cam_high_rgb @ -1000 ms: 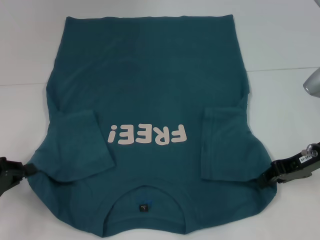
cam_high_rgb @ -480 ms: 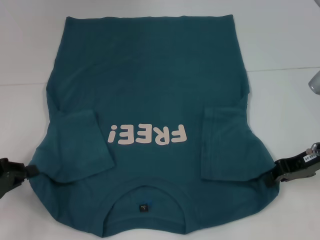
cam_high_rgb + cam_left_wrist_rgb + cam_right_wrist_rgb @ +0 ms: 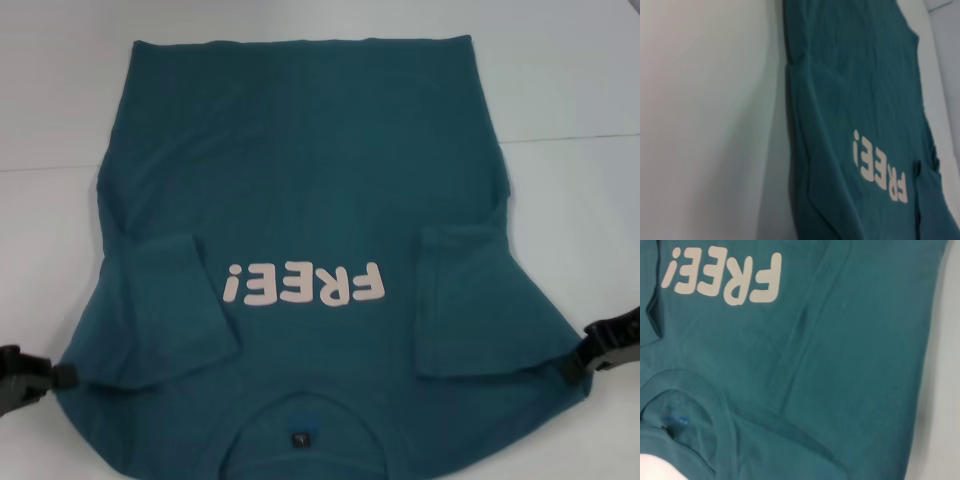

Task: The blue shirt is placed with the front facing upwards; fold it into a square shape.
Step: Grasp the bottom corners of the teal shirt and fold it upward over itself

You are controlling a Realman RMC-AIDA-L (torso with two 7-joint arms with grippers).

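Note:
The blue shirt (image 3: 300, 180) lies front up on the white table, its neck toward me and its hem at the far side. Pale "FREE!" lettering (image 3: 305, 285) crosses the chest, and a small dark neck label (image 3: 298, 438) shows inside the collar. Both short sleeves (image 3: 170, 310) are folded inward over the chest. My left gripper (image 3: 62, 376) is shut on the shoulder corner at the left. At the right shoulder corner my right gripper (image 3: 574, 362) is shut on the cloth. The left wrist view shows the shirt (image 3: 855, 90) side-on; in the right wrist view the shirt (image 3: 840, 365) fills the picture.
The white table (image 3: 570, 90) surrounds the shirt, with a thin seam line (image 3: 580, 138) running across it on the right. Bare tabletop (image 3: 705, 125) lies beside the shirt's left edge.
Both grippers have moved outward and toward me with the shoulder corners. The whole shirt has slid nearer and spread wider. A grey object at the right edge has left the view.

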